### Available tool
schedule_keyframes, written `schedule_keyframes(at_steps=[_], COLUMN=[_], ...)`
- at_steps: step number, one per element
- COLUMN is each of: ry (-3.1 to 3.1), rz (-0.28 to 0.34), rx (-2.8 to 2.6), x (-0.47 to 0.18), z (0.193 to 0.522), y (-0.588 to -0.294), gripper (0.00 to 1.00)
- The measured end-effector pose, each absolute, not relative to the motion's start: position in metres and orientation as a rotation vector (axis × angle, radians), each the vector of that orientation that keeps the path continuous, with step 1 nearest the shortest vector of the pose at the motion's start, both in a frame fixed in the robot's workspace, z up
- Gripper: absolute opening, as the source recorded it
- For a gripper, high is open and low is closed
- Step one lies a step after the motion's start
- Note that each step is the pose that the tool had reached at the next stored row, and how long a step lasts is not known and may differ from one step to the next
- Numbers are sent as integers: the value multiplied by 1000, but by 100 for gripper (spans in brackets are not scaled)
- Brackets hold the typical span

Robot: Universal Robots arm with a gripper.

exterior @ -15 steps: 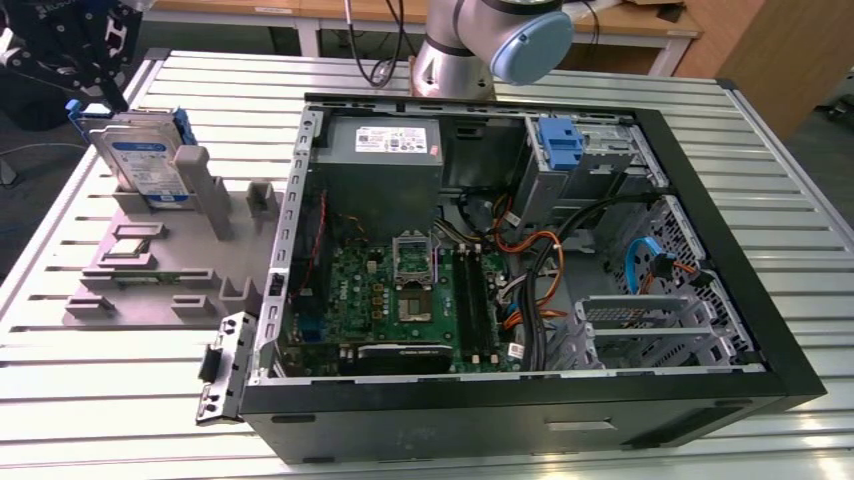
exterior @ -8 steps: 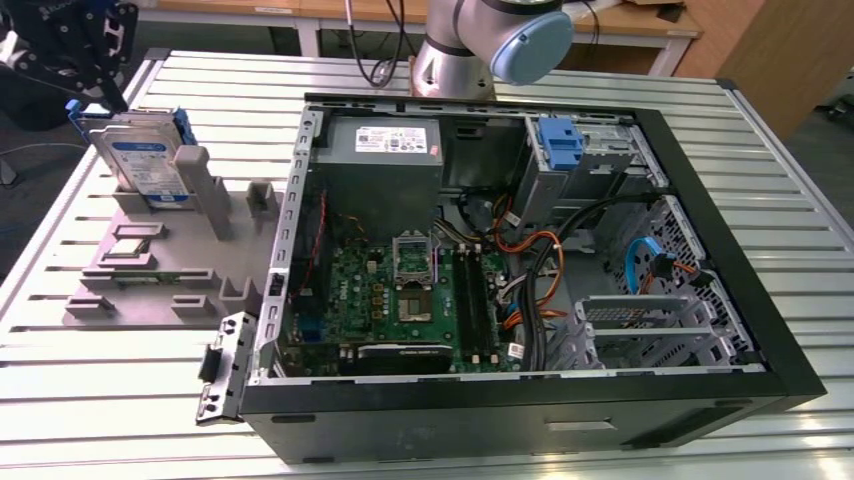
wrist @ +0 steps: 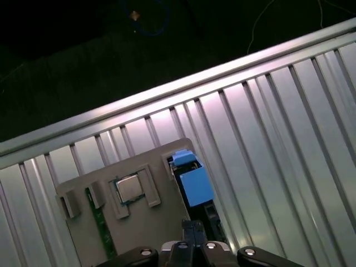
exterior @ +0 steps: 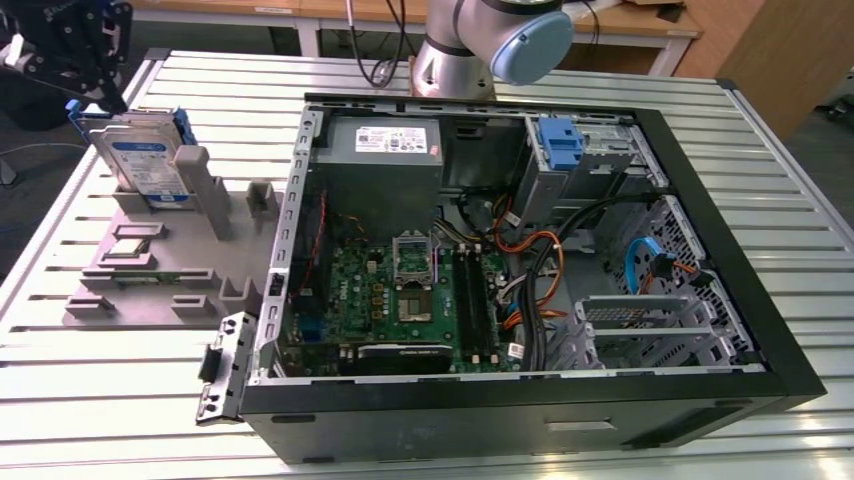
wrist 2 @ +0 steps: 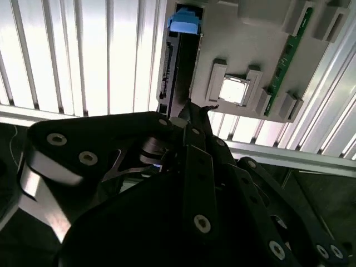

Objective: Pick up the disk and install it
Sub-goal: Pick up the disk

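On the table (exterior: 94,400), the disk (exterior: 140,160) stands beneath the end effector (exterior: 91,88).

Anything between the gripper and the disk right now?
Nothing visible. In the exterior view the gripper hangs just above the disk, which stands upright in its grey holder, and nothing shows between them. In the first wrist view the disk's blue-framed top edge lies uncovered.

Setting: a silver ribbed metal table (exterior: 80,420) carries the work, its slats brightly lit and reflective. Beyond its far edge stands a light wooden bench with white legs (exterior: 641,25); a brown wooden cabinet (exterior: 774,50) and grey floor (exterior: 830,150) lie off the exterior view's right.
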State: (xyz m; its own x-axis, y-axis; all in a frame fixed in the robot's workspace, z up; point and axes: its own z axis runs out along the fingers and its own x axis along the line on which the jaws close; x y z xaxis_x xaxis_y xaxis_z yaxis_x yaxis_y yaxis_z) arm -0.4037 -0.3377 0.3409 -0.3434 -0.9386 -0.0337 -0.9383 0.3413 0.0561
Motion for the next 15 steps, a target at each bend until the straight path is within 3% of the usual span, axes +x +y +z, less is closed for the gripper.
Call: schedule_keyframes(at_steps=[15], ry=[-2491], rz=[-102], rx=[1900], x=[-404], z=[340], y=[-333], gripper=[11])
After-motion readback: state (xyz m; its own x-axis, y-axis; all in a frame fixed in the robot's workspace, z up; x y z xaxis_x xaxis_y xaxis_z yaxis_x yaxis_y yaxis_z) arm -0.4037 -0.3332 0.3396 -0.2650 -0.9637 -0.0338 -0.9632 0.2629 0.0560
